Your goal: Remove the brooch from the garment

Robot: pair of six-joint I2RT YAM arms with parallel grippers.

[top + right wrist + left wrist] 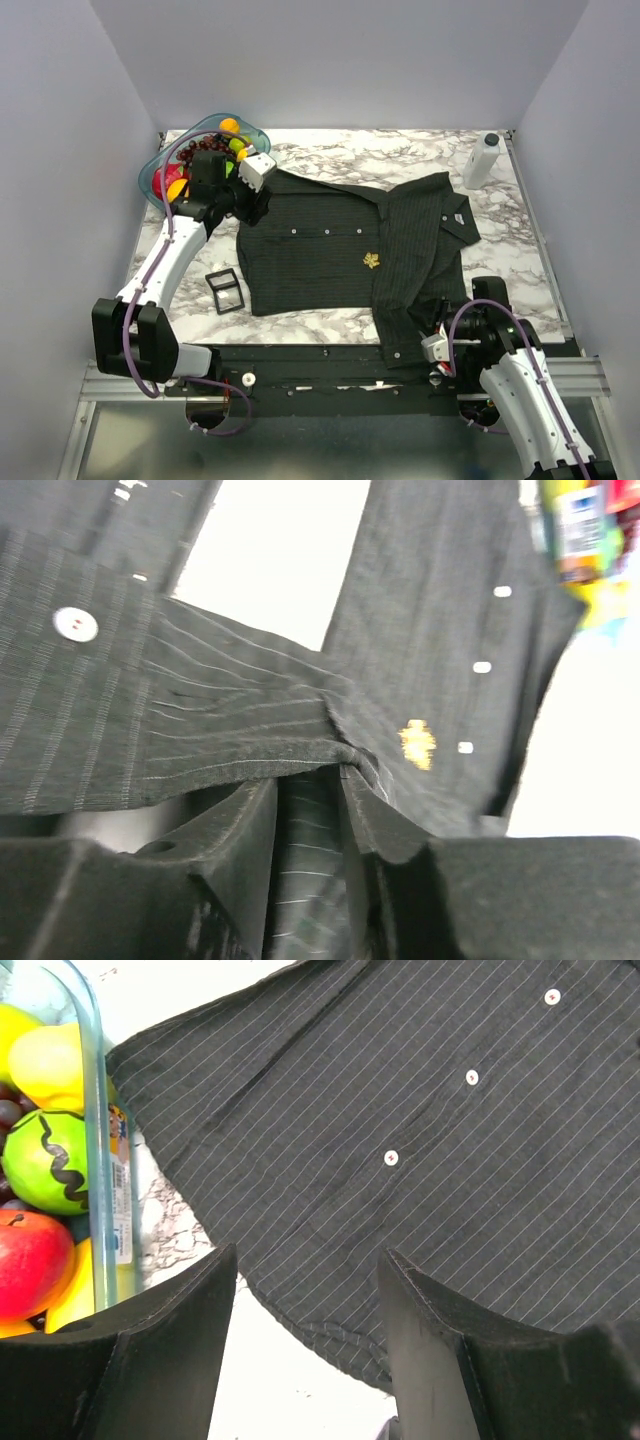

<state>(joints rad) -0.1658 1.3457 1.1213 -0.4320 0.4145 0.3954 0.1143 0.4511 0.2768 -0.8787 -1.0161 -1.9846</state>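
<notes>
Right gripper [308, 792] part open at a garment [300, 255] fold, gold brooch [371, 261] showing on the shirt front, left gripper [307, 1260] hovering wide-fingered beside fruit bowl [92, 1090]

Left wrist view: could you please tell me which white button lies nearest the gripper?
The lowest, leftmost button on the garment; the middle button and top button sit farther from the left gripper.

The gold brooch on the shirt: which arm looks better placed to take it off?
Probably left: the left gripper hangs open and empty over the garment, while the right gripper is part open at a fold of it near the brooch.
</notes>
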